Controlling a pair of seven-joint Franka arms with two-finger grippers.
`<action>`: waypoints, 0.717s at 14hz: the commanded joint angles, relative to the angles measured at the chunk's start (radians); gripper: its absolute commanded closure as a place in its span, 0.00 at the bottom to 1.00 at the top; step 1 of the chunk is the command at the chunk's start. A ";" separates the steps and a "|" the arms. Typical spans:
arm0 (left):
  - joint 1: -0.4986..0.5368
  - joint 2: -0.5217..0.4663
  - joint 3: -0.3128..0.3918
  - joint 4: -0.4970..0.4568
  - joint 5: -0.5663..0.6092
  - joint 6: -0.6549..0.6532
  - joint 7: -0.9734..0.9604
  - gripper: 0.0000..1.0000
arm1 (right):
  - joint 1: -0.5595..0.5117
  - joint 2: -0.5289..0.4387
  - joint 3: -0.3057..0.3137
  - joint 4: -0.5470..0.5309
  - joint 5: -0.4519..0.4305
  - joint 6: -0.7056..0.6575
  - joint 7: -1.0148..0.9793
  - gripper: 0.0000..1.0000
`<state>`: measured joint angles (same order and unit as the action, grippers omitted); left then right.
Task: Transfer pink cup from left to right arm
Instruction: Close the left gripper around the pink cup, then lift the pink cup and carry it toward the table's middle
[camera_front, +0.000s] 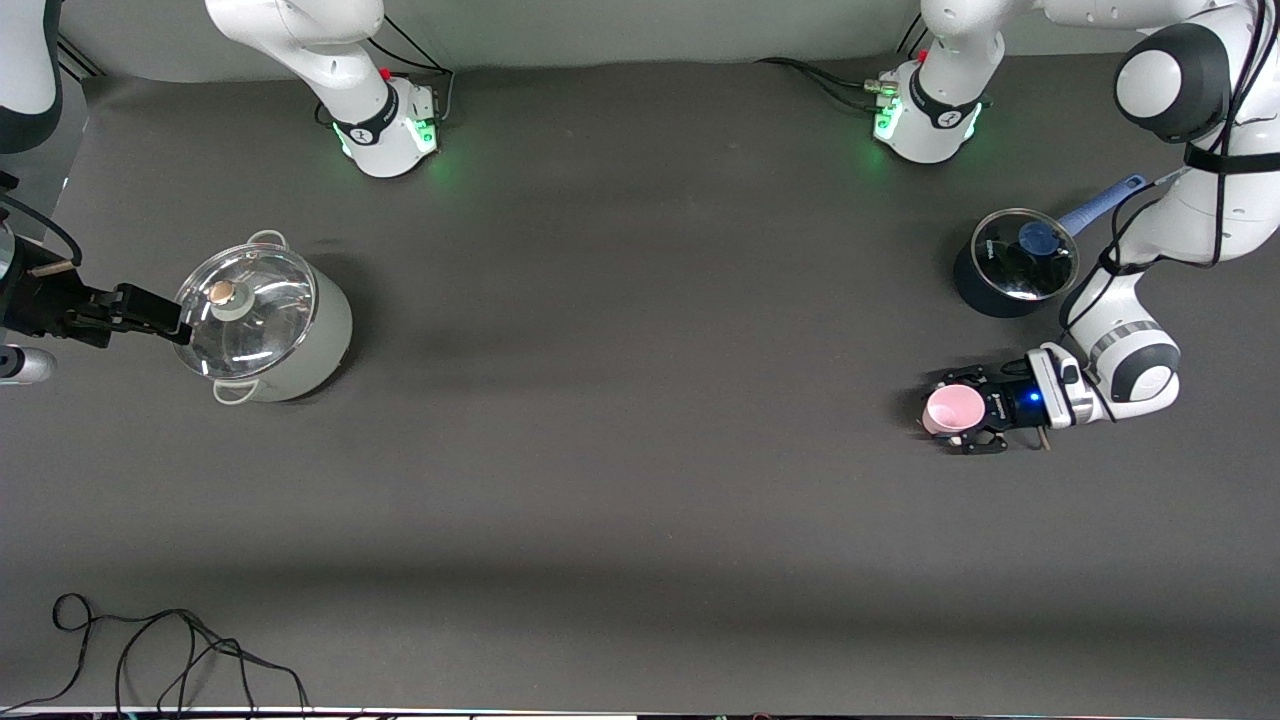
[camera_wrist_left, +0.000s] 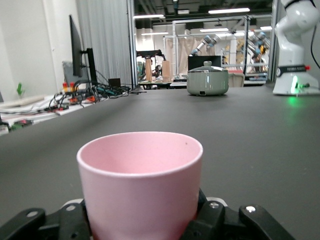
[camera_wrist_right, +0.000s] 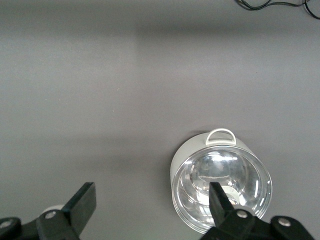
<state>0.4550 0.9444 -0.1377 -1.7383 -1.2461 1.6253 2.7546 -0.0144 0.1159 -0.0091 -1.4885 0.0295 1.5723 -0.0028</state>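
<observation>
- The pink cup (camera_front: 951, 409) is seen standing upright on the dark table (camera_front: 640, 480), toward the left arm's end of it, nearer to the front camera than the dark blue saucepan (camera_front: 1012, 265).
- The left gripper (camera_front: 962, 412) is set low at the table, and its thin linkage fingers (camera_front: 975, 378) are closed against the cup's sides, one on each side, so that the cup is clasped between them.
- In the left wrist view the cup (camera_wrist_left: 141, 182) fills the foreground, mouth upward, with the black finger links (camera_wrist_left: 222, 220) pressed to its lower wall.
- The blue saucepan is covered by a glass lid with a blue knob (camera_front: 1040, 238), and its blue handle (camera_front: 1100, 205) is pointed toward the left arm's base.
- The white pot (camera_front: 265, 322), topped by a glass lid, is placed well apart from the cup, toward the right arm's end of the table.
- The right gripper (camera_front: 182, 325) is held in the air beside the white pot, over its rim; its blocky fingers (camera_wrist_right: 82, 202) are spread wide and nothing is held between them. This arm is waiting.
- A loose black cable (camera_front: 180, 650) is laid along the table edge nearest the front camera, nearer to that camera than the white pot.
</observation>
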 joint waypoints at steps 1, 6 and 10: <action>-0.051 -0.003 -0.017 0.066 0.010 -0.027 0.163 1.00 | 0.005 0.007 -0.005 0.020 0.001 -0.003 0.015 0.00; -0.084 -0.004 -0.196 0.080 -0.120 0.077 0.160 1.00 | 0.007 0.007 -0.003 0.022 0.001 -0.003 0.017 0.00; -0.122 -0.009 -0.357 0.079 -0.226 0.321 0.148 1.00 | 0.008 -0.002 0.001 0.025 0.001 -0.009 0.038 0.00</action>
<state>0.3451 0.9430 -0.4316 -1.6423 -1.4037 1.8464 2.7624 -0.0138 0.1159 -0.0082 -1.4812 0.0295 1.5722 0.0002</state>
